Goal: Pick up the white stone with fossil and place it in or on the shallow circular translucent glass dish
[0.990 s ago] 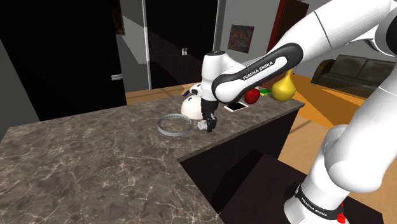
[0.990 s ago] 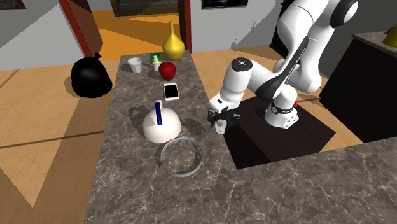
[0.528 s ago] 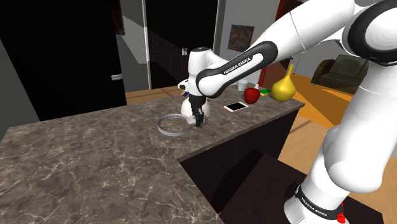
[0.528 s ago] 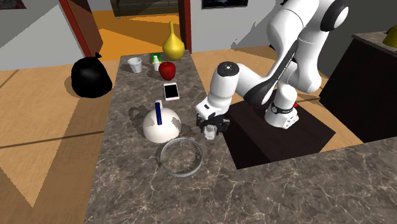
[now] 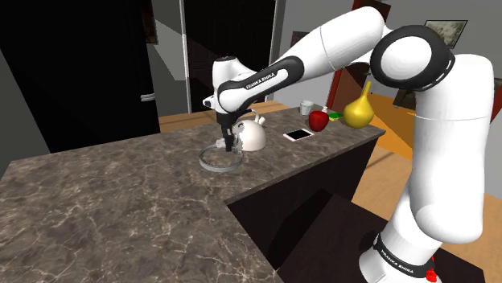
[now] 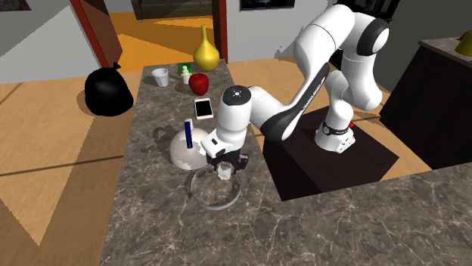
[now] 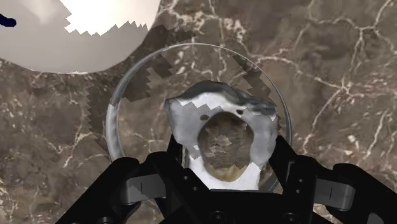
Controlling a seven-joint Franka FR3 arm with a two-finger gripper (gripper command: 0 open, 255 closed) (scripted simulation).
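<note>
Above the glass dish (image 7: pixel 113 121), I read the gripper (image 7: pixel 222 156) as clamped on the white stone (image 7: pixel 221 121), with one black finger (image 7: pixel 289 172) pressed against each flank. The stone's exposed face carries a brown, rough hollow. Seen along the hand, the stone lies inside the dish's circular rim, off centre.

Second exterior view: the gripper (image 6: pixel 224 172) holds the stone (image 6: pixel 224 174) over the right-hand part of the dish (image 6: pixel 215 204). Whether the stone touches the dish I cannot tell; it appears slightly clear of it.

Shoulder view: the gripper (image 5: pixel 231 147) points down over the dish (image 5: pixel 211 162), which rests on the dark marble counter (image 5: pixel 121 201).

Surroundings, referenced to the dish:
- the white dome, with a blue handle, stands just beside it;
- a phone (image 6: pixel 203 109) lies beyond the dome;
- a red apple (image 6: pixel 199 81) and a yellow gourd-shaped vase (image 6: pixel 206 53) stand well apart from it, past the phone.
</note>
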